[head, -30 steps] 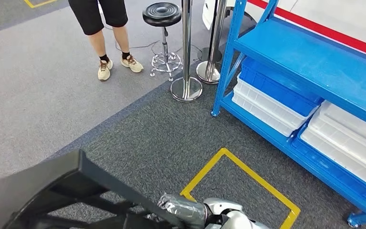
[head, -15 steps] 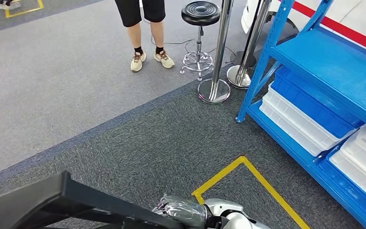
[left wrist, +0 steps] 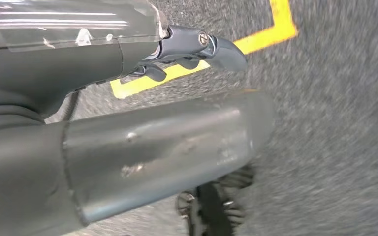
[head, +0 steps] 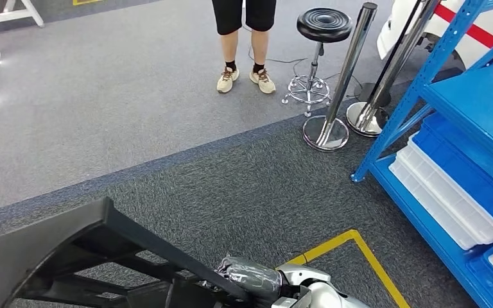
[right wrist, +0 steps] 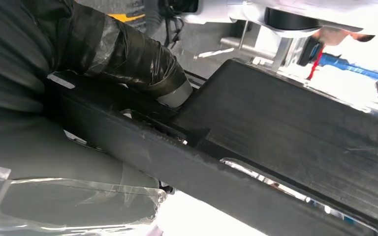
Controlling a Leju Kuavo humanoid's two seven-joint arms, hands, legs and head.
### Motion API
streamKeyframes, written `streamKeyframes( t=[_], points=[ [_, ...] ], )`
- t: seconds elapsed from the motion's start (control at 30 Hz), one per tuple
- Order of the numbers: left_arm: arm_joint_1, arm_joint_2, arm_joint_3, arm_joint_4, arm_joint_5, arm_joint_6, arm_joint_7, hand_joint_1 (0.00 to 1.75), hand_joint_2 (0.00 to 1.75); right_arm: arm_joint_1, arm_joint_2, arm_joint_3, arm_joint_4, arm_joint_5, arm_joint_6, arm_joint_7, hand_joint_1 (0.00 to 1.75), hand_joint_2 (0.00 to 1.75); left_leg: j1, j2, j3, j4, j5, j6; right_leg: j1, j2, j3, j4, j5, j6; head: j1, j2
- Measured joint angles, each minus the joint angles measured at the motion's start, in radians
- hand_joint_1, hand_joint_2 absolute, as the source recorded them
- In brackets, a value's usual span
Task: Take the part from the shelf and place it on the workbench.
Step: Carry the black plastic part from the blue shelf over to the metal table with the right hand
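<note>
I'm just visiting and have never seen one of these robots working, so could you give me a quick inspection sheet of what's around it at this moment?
Surface: grey carpet floor with a yellow tape outline; no workbench seen.
Job's things: large black plastic part, carried low in front of the robot.
Clutter: white and blue plastic bins on the blue metal shelf.
Hands: right hand grips the part's edge, thumb pressed on it; left hand is beside the part, grip unclear.
Cables: a thin dark cable on the floor near the stool.
Surroundings: a person's legs, black round stool, two chrome posts.
</note>
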Motion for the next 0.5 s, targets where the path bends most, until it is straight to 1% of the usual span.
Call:
streamKeyframes(
  t=[0.03,0.07,0.1,0.13,0.17,0.2,0.23,0.27,0.3,0.33,0.37,0.4,0.43,0.47,0.5],
  points=[
    [0.001,0.003,0.003,0.000,0.011,0.000,-0.006,0.00,0.00,0.000,0.000,0.000,0.001,0.001,0.001,0.000,1.75,1.75,0.001,-0.012,-0.005,0.002,0.000,-0.006,0.000,0.010,0.005,-0.014,-0.002,-0.001,0.000,0.000],
    [0.002,0.006,0.006,0.001,0.018,0.000,-0.009,0.00,0.00,-0.001,0.000,-0.001,0.001,0.002,0.001,0.000,1.75,1.75,0.003,-0.023,-0.009,0.001,0.002,-0.013,0.002,0.003,0.007,-0.018,-0.002,-0.003,0.000,0.000],
    [0.006,0.008,0.008,0.001,0.022,0.000,-0.011,0.00,0.00,-0.002,0.001,-0.001,0.001,0.002,0.001,0.001,1.75,1.75,0.006,-0.030,-0.012,-0.001,0.003,-0.020,0.003,-0.009,0.010,-0.022,0.000,-0.008,0.000,0.000],
    [0.009,0.008,0.009,0.002,0.024,0.000,-0.011,0.00,0.00,-0.004,0.002,-0.002,0.001,0.002,0.001,0.001,1.75,1.75,0.007,-0.019,-0.015,0.005,-0.001,-0.025,0.003,-0.021,0.014,-0.028,0.002,-0.015,0.000,0.000],
    [0.010,0.008,0.010,0.002,0.025,-0.001,-0.012,0.00,0.00,-0.005,0.004,-0.002,0.001,0.002,0.001,0.001,1.75,1.75,0.006,0.006,-0.026,0.028,-0.015,-0.030,0.003,-0.034,0.018,-0.034,0.005,-0.021,0.000,0.000],
    [0.008,0.009,0.012,0.002,0.026,-0.001,-0.012,0.00,0.00,-0.006,0.005,-0.003,0.001,0.002,0.000,0.000,1.75,1.75,0.006,0.038,-0.046,0.070,-0.039,-0.033,0.003,-0.049,0.021,-0.039,0.006,-0.027,0.000,0.000],
    [0.005,0.008,0.012,0.002,0.026,-0.002,-0.013,0.00,0.00,-0.006,0.006,-0.003,0.001,0.002,0.000,0.000,1.75,1.75,0.006,0.071,-0.075,0.130,-0.070,-0.037,0.007,-0.064,0.023,-0.041,0.005,-0.031,0.000,0.000],
    [0.002,0.008,0.014,0.002,0.027,-0.002,-0.013,0.00,0.00,-0.006,0.006,-0.003,0.001,0.002,0.000,0.000,1.75,1.75,0.007,0.090,-0.108,0.197,-0.101,-0.040,0.010,-0.080,0.024,-0.041,0.004,-0.033,0.000,0.000],
    [0.002,0.008,0.015,0.002,0.027,-0.002,-0.014,0.00,0.00,-0.005,0.006,-0.003,0.001,0.003,0.000,0.000,1.75,1.75,0.009,0.099,-0.134,0.251,-0.119,-0.043,0.012,-0.095,0.024,-0.040,0.002,-0.034,0.000,0.000],
    [0.004,0.008,0.016,0.002,0.027,-0.002,-0.014,0.00,0.00,-0.005,0.006,-0.003,0.002,0.003,0.000,0.001,1.75,1.75,0.010,0.103,-0.146,0.273,-0.119,-0.044,0.014,-0.109,0.025,-0.040,0.000,-0.035,0.000,0.000],
    [0.005,0.008,0.017,0.002,0.027,-0.002,-0.014,0.00,0.00,-0.005,0.006,-0.003,0.002,0.003,0.000,0.001,1.75,1.75,0.011,0.107,-0.137,0.257,-0.100,-0.045,0.014,-0.123,0.027,-0.040,-0.002,-0.034,0.000,0.000],
    [0.006,0.008,0.018,0.002,0.027,-0.002,-0.014,0.00,0.00,-0.005,0.006,-0.003,0.002,0.003,0.000,0.001,1.75,1.75,0.011,0.113,-0.108,0.203,-0.068,-0.043,0.015,-0.136,0.030,-0.040,-0.006,-0.032,0.000,0.000],
    [0.007,0.008,0.019,0.002,0.029,-0.002,-0.014,0.00,0.00,-0.006,0.007,-0.003,0.002,0.003,0.000,0.001,1.75,1.75,0.010,0.132,-0.070,0.130,-0.036,-0.041,0.016,-0.148,0.035,-0.040,-0.009,-0.030,0.000,0.000],
    [0.006,0.009,0.020,0.002,0.031,-0.002,-0.015,0.00,0.00,-0.006,0.007,-0.004,0.002,0.003,0.000,0.001,1.75,1.75,0.005,0.151,-0.035,0.067,-0.015,-0.035,0.018,-0.158,0.038,-0.039,-0.013,-0.026,0.000,0.000],
    [0.005,0.009,0.021,0.002,0.035,-0.001,-0.015,0.00,0.00,-0.007,0.007,-0.004,0.002,0.004,0.000,0.001,1.75,1.75,0.000,0.165,-0.013,0.023,-0.004,-0.027,0.021,-0.168,0.041,-0.039,-0.016,-0.021,0.000,0.000]
  ],
)
